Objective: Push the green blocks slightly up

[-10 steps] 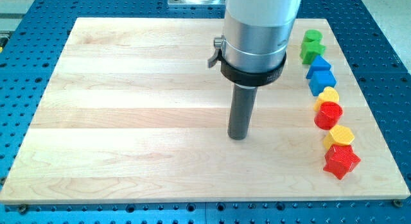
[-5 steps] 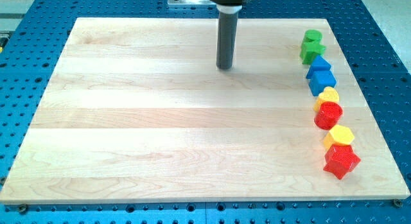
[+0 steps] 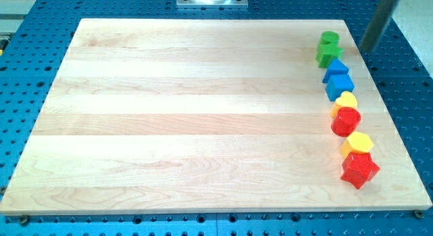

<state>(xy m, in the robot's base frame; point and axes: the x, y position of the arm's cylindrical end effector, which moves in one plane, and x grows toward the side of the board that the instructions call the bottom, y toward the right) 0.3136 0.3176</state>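
Two green blocks stand close together at the board's upper right: a round one (image 3: 329, 38) and a star-like one (image 3: 328, 54) just below it. My tip (image 3: 365, 51) is to the right of them, near the board's right edge, a short gap away and not touching them. The rod runs up out of the view's top right corner.
Below the green blocks a column runs down the right side: two blue blocks (image 3: 337, 78), a yellow block (image 3: 347, 99), a red round block (image 3: 346, 120), a yellow hexagon (image 3: 359, 142), a red star (image 3: 358, 170). The wooden board (image 3: 189, 121) lies on a blue perforated table.
The rod has moved from the board's middle up toward the top, then far right to beside the green blocks. No block has moved.
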